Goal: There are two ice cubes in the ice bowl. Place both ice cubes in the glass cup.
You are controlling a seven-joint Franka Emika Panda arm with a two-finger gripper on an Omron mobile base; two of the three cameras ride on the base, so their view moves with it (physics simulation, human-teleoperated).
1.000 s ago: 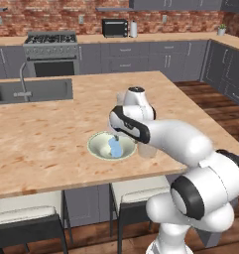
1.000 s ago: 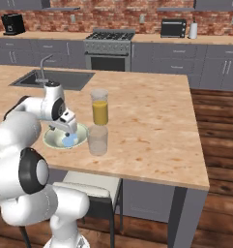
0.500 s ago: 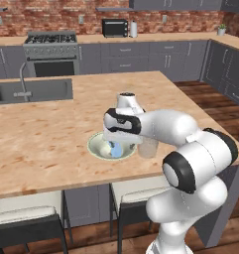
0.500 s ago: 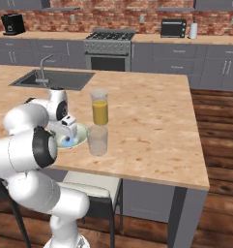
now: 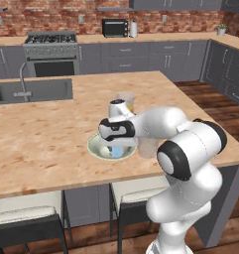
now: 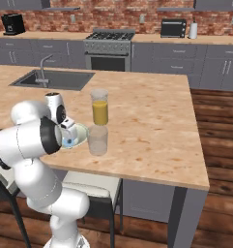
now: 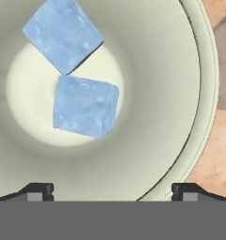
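The ice bowl [image 7: 156,93] is pale with a greenish rim, and both ice cubes lie in its middle, one [image 7: 63,33] touching the other [image 7: 86,112]. My gripper [image 7: 113,190] hangs open just above the bowl, with nothing between its fingertips [image 7: 39,190]. In the left base view the gripper [image 5: 113,144] points down into the ice bowl [image 5: 93,146] over a pale-blue ice cube [image 5: 116,150]. The glass cup [image 5: 148,146] stands right of the bowl, partly behind my arm. In the right base view the glass cup [image 6: 98,140] stands right beside the ice bowl [image 6: 81,133].
A taller glass of orange juice [image 6: 99,107] stands just behind the glass cup on the wooden island counter [image 6: 147,126]. A sink with a tap [image 6: 52,77] lies at the counter's far left. Stools stand below the near edge.
The hand has come down closer over the bowl and the arm's elbow has risen higher. Jaws stay wide. Ice cubes, bowl and glasses have not moved.
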